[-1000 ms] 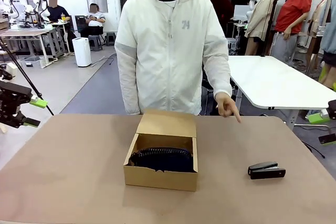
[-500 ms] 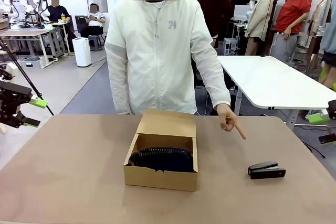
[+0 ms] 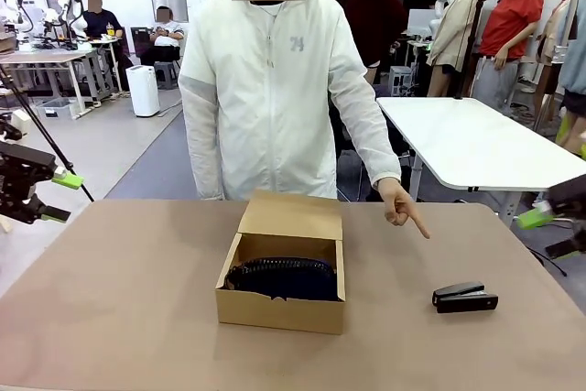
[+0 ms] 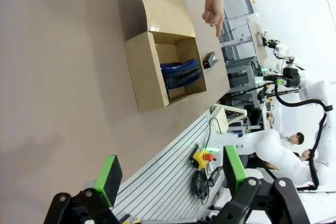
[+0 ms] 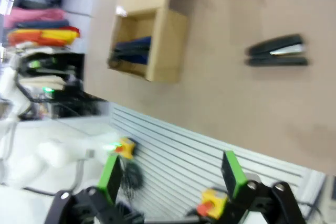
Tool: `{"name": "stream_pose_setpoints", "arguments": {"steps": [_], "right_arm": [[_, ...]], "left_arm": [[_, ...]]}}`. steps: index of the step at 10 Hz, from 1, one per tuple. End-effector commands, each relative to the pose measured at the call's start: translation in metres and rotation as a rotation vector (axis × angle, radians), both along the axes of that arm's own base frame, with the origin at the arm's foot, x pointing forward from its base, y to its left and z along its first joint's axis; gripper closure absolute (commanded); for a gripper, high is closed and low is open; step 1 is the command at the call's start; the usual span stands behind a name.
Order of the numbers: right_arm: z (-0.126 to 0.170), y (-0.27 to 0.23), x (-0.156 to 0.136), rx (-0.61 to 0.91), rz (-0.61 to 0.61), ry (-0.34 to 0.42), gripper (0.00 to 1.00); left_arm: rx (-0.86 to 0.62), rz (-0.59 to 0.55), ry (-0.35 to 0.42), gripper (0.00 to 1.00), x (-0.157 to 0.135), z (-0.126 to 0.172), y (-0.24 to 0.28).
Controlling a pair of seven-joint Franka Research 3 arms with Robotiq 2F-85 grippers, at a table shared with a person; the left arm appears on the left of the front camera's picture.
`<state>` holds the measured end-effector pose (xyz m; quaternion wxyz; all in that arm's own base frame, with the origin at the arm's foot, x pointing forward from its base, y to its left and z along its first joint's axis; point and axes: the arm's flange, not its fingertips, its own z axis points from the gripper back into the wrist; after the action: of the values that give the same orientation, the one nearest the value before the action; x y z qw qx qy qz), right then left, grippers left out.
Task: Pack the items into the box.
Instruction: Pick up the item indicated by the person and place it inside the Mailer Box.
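Observation:
The brown cardboard box (image 3: 280,309) stands mid-table with its flap lid (image 3: 293,216) open toward the person. A navy pouch (image 3: 282,277) lies inside it. The black stapler (image 3: 465,297) rests on the table to the right of the box. The person's hand (image 3: 401,207) points down toward the stapler. My left gripper (image 3: 59,197) hangs open off the table's left edge, holding nothing. My right gripper (image 3: 549,232) is open at the right edge, above and right of the stapler. The left wrist view shows the box (image 4: 149,69), pouch (image 4: 181,73), stapler (image 4: 210,59) and open gripper (image 4: 172,174). The blurred right wrist view shows the stapler (image 5: 275,51), box (image 5: 167,45) and open gripper (image 5: 170,177).
The person stands at the far edge behind the box. A white table (image 3: 476,139) stands behind on the right. A slatted rail with a yellow stop button (image 4: 203,157) runs along my side of the table.
The person's pointing hand has lowered a little toward the stapler. My right gripper has moved inward from the right edge; the left gripper is still.

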<state>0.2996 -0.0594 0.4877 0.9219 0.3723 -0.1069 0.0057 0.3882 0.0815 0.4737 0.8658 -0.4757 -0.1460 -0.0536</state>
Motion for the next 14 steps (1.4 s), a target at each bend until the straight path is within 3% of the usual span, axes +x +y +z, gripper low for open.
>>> {"name": "stream_pose_setpoints", "arguments": {"steps": [1,3,4,5,6,7,11,13,14], "right_arm": [[-0.008,0.045,0.073,-0.433,0.149,0.187,0.0],[-0.032,0.08,0.099,-0.886,0.192,0.239,0.0],[-0.038,0.092,0.103,-0.936,0.215,0.189,0.0],[-0.038,0.095,0.103,-0.924,0.198,0.156,0.0],[-0.038,0.088,0.104,-0.93,0.16,0.18,0.0],[-0.05,0.101,0.104,-0.771,0.188,0.17,0.0],[-0.049,0.097,0.105,-0.821,0.199,0.171,0.0],[-0.075,0.098,0.119,-0.712,0.743,-0.144,0.0],[-0.083,0.101,0.116,-0.735,1.124,-0.362,0.0]], "left_arm": [[-0.002,-0.014,-0.006,0.0,-0.002,0.0,0.004],[-0.002,-0.014,-0.006,0.0,-0.002,0.0,0.004],[-0.002,-0.014,-0.006,0.0,-0.002,0.0,0.004],[-0.002,-0.014,-0.006,0.0,-0.002,0.0,0.004],[-0.002,-0.014,-0.006,0.0,-0.002,0.0,0.004],[-0.002,-0.014,-0.006,0.0,-0.002,0.0,0.004],[-0.002,-0.014,-0.006,0.0,-0.002,0.0,0.004],[-0.002,-0.014,-0.006,0.0,-0.002,0.0,0.004],[-0.002,-0.014,-0.006,0.0,-0.002,0.0,0.004]]}}
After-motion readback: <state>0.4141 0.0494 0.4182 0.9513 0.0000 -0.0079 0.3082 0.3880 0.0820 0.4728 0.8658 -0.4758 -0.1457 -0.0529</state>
